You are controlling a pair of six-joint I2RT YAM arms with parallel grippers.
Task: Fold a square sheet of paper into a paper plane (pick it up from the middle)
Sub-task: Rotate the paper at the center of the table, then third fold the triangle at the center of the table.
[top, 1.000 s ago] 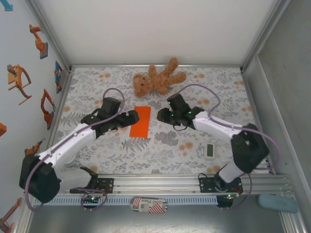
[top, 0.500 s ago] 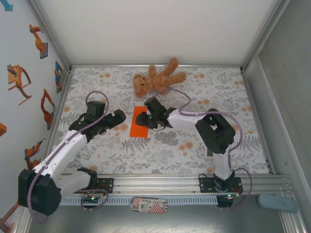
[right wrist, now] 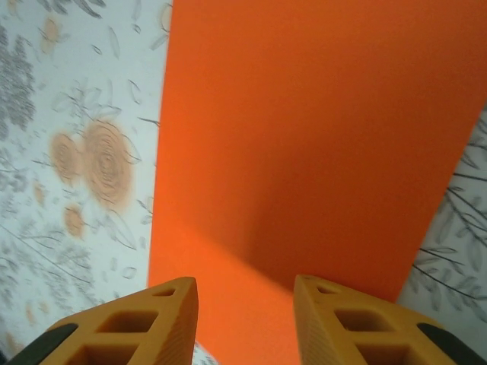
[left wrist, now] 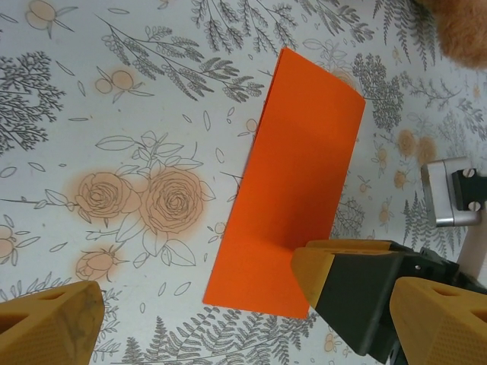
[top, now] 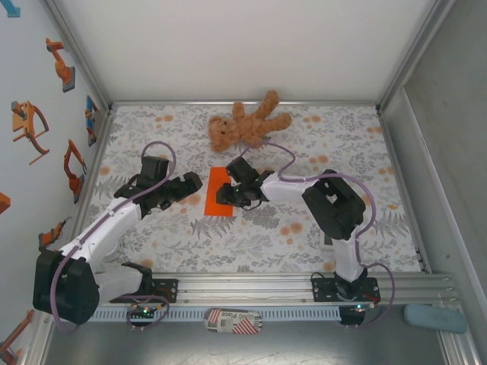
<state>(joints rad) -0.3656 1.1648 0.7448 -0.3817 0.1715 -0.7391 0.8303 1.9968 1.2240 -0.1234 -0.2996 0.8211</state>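
Note:
The square sheet of paper (top: 214, 199) lies flat on the flowered mat as a narrow bright orange rectangle. In the left wrist view the paper (left wrist: 304, 167) runs diagonally. My right gripper (top: 225, 195) hovers over its right half; in the right wrist view its fingers (right wrist: 144, 323) stand apart above the paper (right wrist: 319, 137), nothing between them. One right finger (left wrist: 338, 285) also rests at the sheet's near corner in the left wrist view. My left gripper (top: 192, 190) sits just left of the sheet, wide open and empty (left wrist: 243, 327).
A brown teddy bear (top: 247, 123) lies behind the paper near the back wall, its fur at the corner (left wrist: 460, 30). Enclosure walls ring the mat. The right arm's elbow (top: 335, 205) rises right of centre.
The right arm swung left from beside the sheet to over its right half, jaws narrowing a little. The left gripper drew back left off the paper's edge and stayed open.

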